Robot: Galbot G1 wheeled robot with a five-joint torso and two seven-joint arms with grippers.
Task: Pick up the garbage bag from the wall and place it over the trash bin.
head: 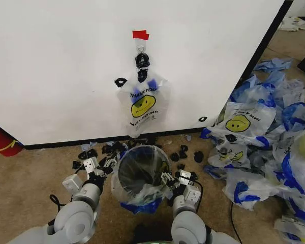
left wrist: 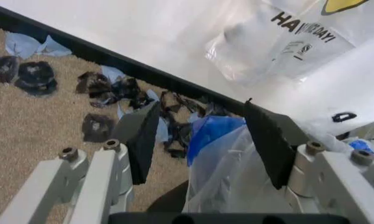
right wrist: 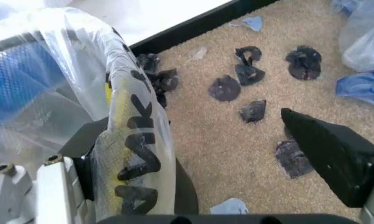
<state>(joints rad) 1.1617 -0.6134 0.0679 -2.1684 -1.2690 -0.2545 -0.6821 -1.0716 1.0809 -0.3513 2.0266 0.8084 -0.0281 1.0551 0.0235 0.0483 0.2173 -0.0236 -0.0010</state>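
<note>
My left gripper (head: 108, 163) and right gripper (head: 169, 179) gape open — flanking the round bin (head: 142, 173), crinkly clear bag (head: 126, 195) draped over it.

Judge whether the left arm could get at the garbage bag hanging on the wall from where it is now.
Probably yes. The left gripper is open beside the trash bin, and nothing stands between it and the garbage bag hanging on the wall.

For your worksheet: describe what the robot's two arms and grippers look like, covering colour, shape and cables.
Both arms are rounded, light grey-white segments. The left gripper and right gripper have pale metal linkages with bolts and flat black wedge-shaped fingers. A black cable loops beside each arm.
</note>
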